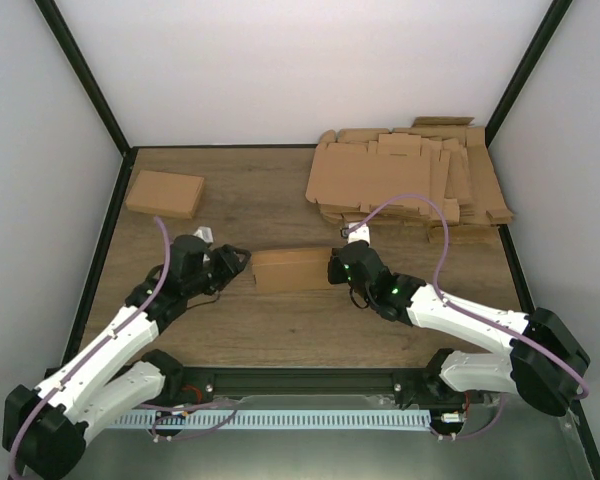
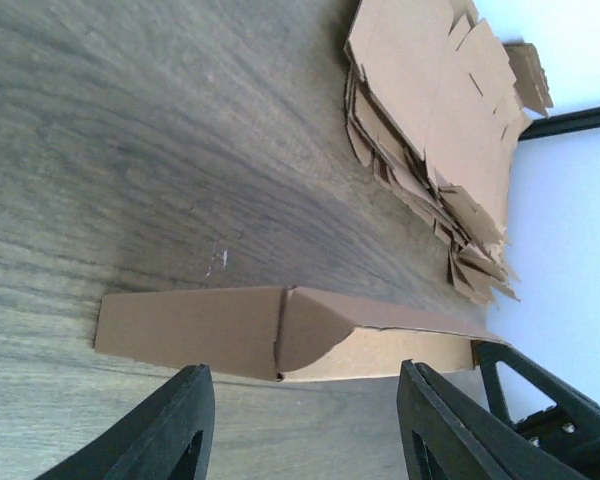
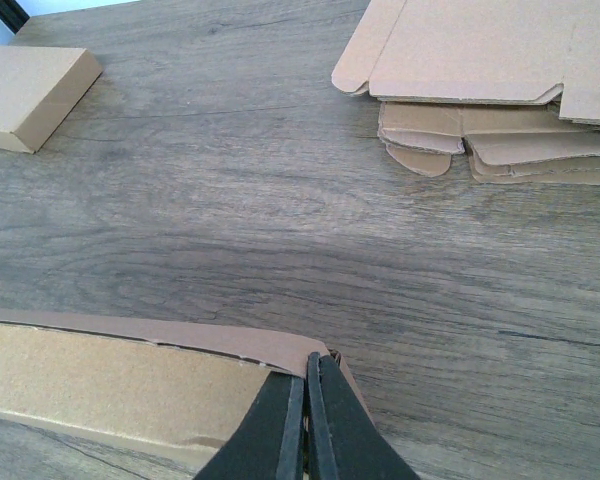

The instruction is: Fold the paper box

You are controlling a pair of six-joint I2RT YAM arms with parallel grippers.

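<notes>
The paper box [image 1: 292,268], a long brown partly folded carton, lies in the middle of the table. In the left wrist view the paper box [image 2: 280,335] shows a flat flap on its left and a raised wall with a rounded tab. My left gripper [image 1: 238,262] is open at the box's left end, and in its own view the left gripper [image 2: 302,372] has a finger on each side and touches nothing. My right gripper [image 1: 338,268] is at the box's right end. In its own view the right gripper [image 3: 307,358] is shut, tips against the corner of the box [image 3: 110,390].
A closed, folded brown box [image 1: 165,193] lies at the back left and also shows in the right wrist view [image 3: 30,90]. A stack of flat cardboard blanks [image 1: 410,180] fills the back right and shows in both wrist views [image 2: 430,110] [image 3: 490,70]. White walls enclose the table.
</notes>
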